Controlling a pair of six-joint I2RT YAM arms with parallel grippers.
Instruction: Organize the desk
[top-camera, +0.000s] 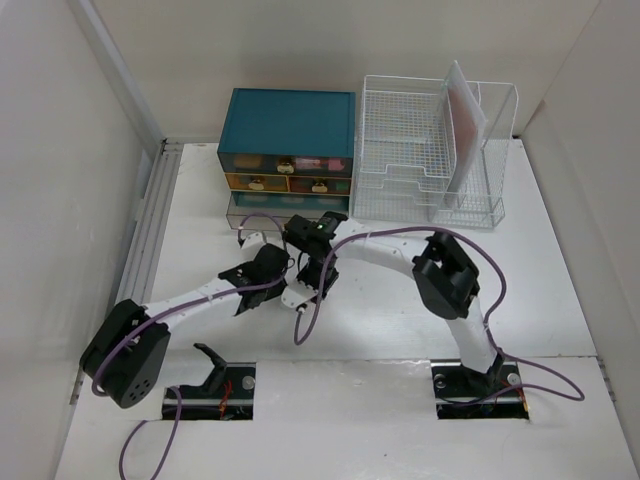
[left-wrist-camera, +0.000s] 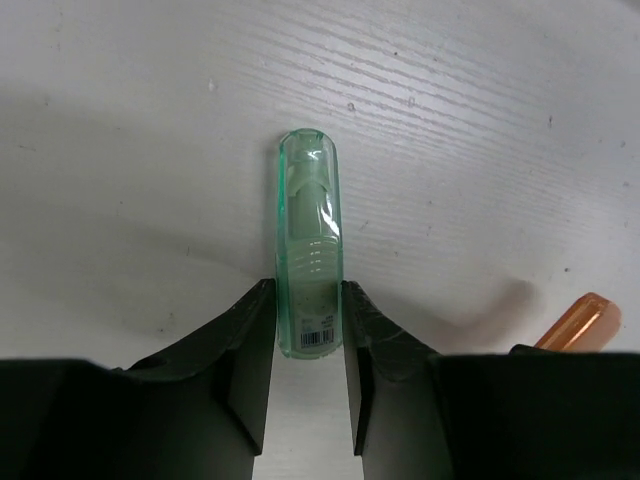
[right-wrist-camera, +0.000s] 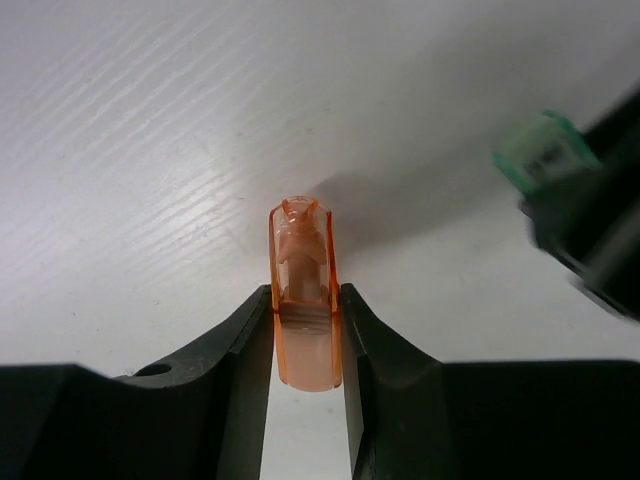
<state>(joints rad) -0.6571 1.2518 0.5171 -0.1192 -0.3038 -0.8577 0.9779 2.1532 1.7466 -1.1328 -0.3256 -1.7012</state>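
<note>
Found desk (top-camera: 380, 320) spread flat under both arms, with drawer box (top-camera: 290, 150) and wire rack (top-camera: 420, 150) along its far edge. Judged it stiff, smooth and fixed in place: nothing to take hold of, only to clear.

Saw left pincer (left-wrist-camera: 308, 300) clenched on green highlighter (left-wrist-camera: 308, 230), gripped across the barcode end, rounded end poking out ahead. Saw right pincer (right-wrist-camera: 305, 300) clenched likewise on orange highlighter (right-wrist-camera: 300, 250), pads pressed to its sides. Noted the two close together near desk centre, just in front of the drawer box. Could not judge lift-off from the surface.

Reckoned both highlighters light, rigid, slick clear plastic. Likely to pivot if pinched near one end, so better held mid-barrel, across the narrow width.
</note>
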